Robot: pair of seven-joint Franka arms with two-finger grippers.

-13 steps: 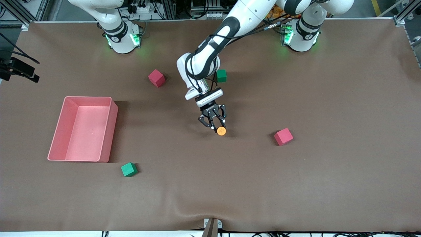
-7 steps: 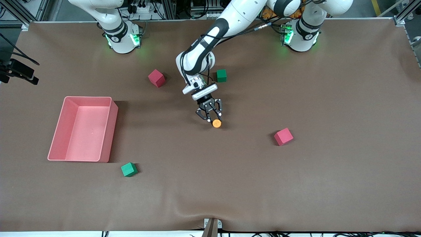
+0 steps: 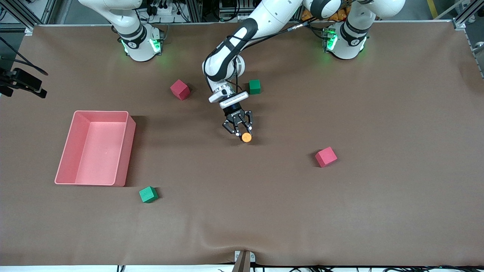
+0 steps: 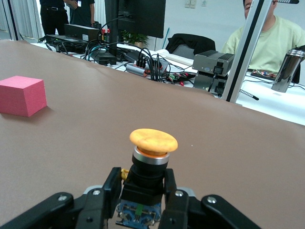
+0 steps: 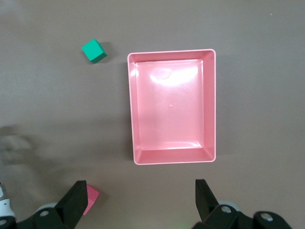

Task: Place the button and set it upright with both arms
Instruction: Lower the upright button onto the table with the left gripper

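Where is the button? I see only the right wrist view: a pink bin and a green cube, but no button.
Observer: The left claw is shut on the button, over the middle of the table.
Operator: Which way does its cap face?
Observer: Up, it seems. In the front view the orange cap shows as a full round disc, and the left wrist view shows the claw clamping the black body under it.
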